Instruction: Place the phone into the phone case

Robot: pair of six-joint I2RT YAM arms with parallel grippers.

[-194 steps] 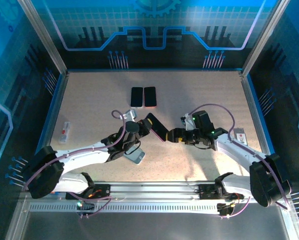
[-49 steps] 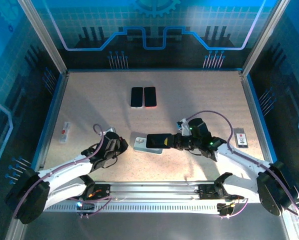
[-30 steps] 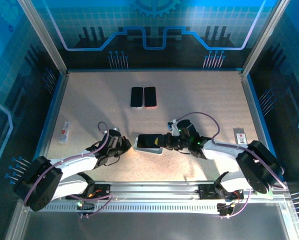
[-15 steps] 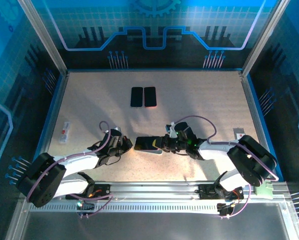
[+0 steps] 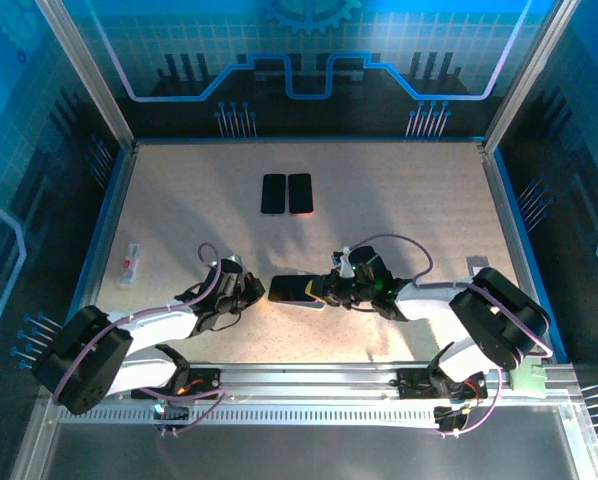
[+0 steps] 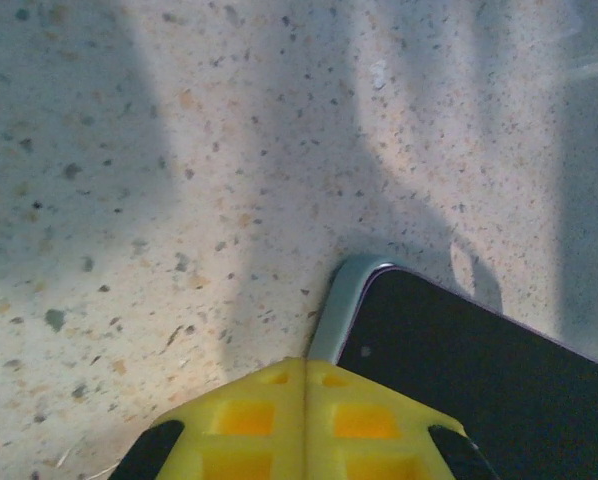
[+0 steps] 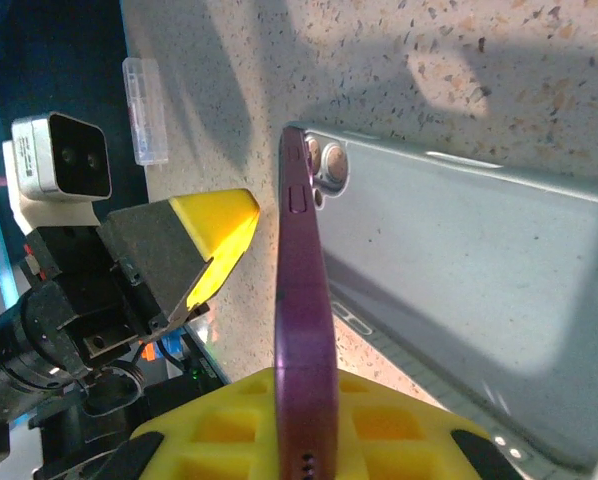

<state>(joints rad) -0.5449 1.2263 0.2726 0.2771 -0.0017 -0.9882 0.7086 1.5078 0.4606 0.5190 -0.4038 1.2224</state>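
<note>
Right hand [image 7: 305, 400]: yellow pads [image 7: 229, 420] clamped on the phone [image 7: 304, 300], which is seen edge-on with a purple rim. The phone is tilted over the case [image 7: 459, 250]. Its far end reaches the case's camera-cutout corner.

Case: pale grey, lying flat on the table [image 6: 129, 150], near the front, between the two hands.

Left hand [image 6: 304, 400]: fingers pressed together, nothing between them. The tips are at the case's corner rim, beside the phone's dark screen. I cannot tell whether they touch it.

Two dark phones [image 5: 273, 193] lie side by side, close together toward the back. A small clear box [image 7: 144, 110] sits near the table's left edge.
</note>
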